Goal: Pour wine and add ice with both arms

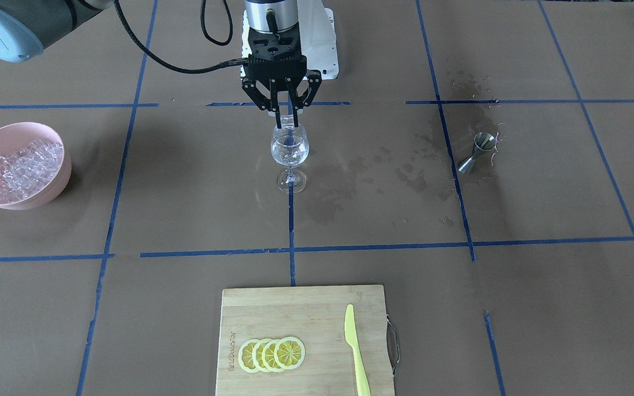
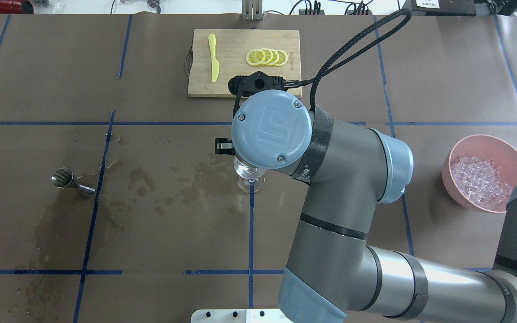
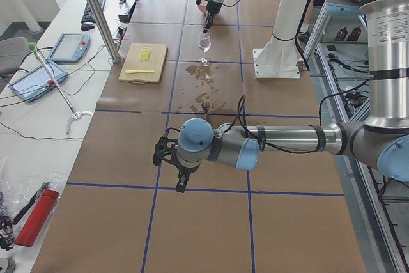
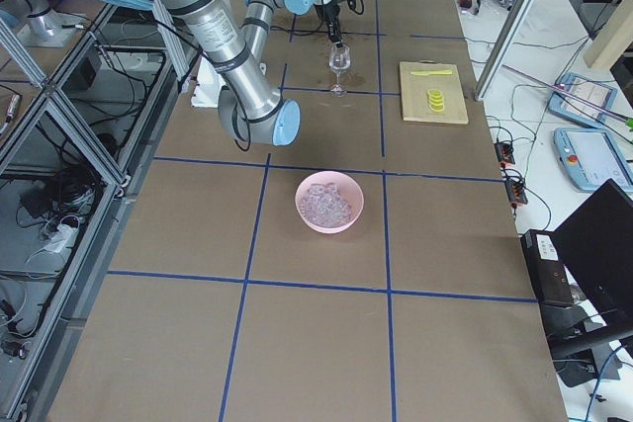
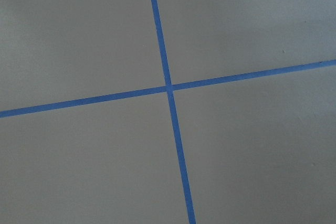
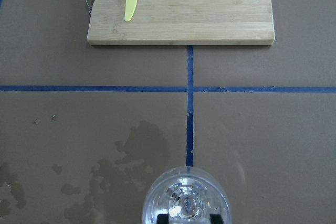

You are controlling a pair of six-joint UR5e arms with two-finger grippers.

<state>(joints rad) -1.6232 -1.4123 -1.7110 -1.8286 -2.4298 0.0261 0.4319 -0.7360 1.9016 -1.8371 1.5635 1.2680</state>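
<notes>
Two grippers, only one at the glass. My right gripper (image 1: pixel 286 122) hangs straight down off the right arm (image 2: pixel 330 179), fingertips at the rim of the wine glass (image 1: pixel 290 159) with a narrow gap between them. Can't tell if a clear cube sits in that gap, so the grip is unknown.

The glass is upright on a blue tape line. The wine (image 1: pixel 289 155) looks like a small clear pool low in its bowl.

The ice (image 1: pixel 25 165) is heaped in the pink bowl (image 1: pixel 42 195), well apart on my right side.

Wet stains (image 1: pixel 333 192) darken the paper just beside the glass, toward my left. Past them the steel jigger (image 1: pixel 476 153) lies on its side.

Across the table is the cutting board (image 1: pixel 306 308), with four overlapping lemon slices (image 1: pixel 272 353) and a yellow knife (image 1: pixel 355 352).

My left gripper (image 3: pixel 181 183), on the left arm (image 3: pixel 287 139), is high over bare paper, far from the glass. It shows in the side view only, so I can't tell its finger state
</notes>
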